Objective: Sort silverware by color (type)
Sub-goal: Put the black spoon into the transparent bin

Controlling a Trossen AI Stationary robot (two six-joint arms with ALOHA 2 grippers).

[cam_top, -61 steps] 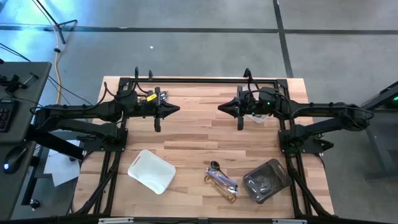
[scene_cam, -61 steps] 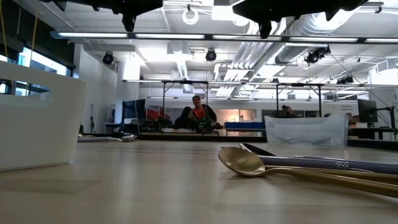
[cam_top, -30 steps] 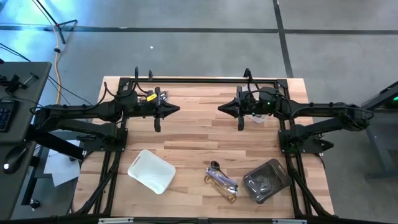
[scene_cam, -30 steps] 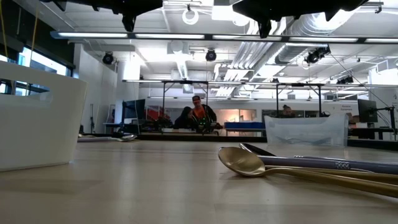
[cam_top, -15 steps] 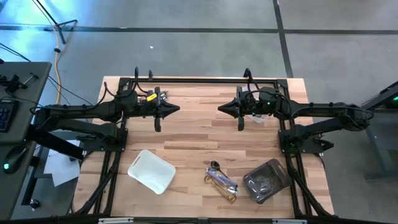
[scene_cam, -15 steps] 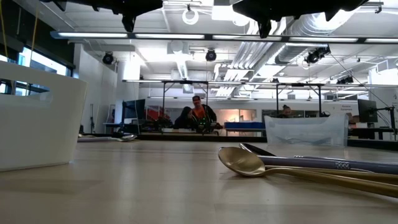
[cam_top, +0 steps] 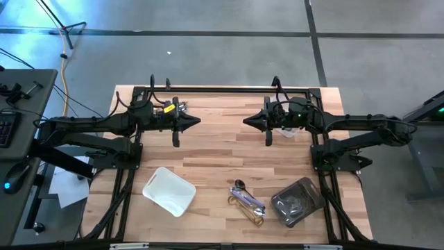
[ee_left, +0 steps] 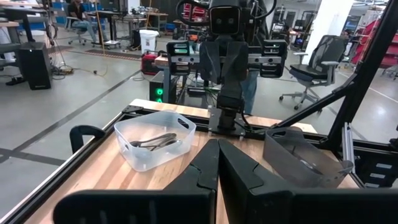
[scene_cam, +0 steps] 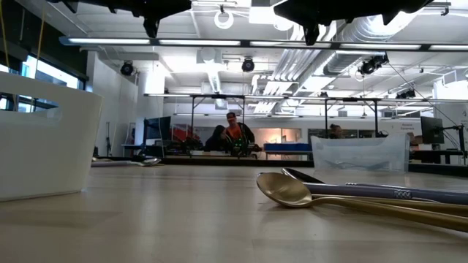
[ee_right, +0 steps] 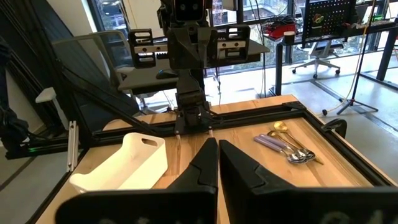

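Note:
A loose pile of silverware (cam_top: 248,201) lies on the wood near the table's front edge: a gold spoon (scene_cam: 292,191), a dark one (scene_cam: 307,177) and silvery pieces (ee_right: 283,146). More spoons lie in a clear tray (ee_left: 155,143) under the right arm. My left gripper (cam_top: 199,121) and my right gripper (cam_top: 244,120) hover shut and level above the far half of the table. Their tips face each other across a gap, and neither holds anything.
A white tray (cam_top: 168,191) sits front left of the pile and a grey tray (cam_top: 297,201) front right of it. Bare wood lies between the two arms. A black frame runs along the table's edges. People sit far off in the room behind.

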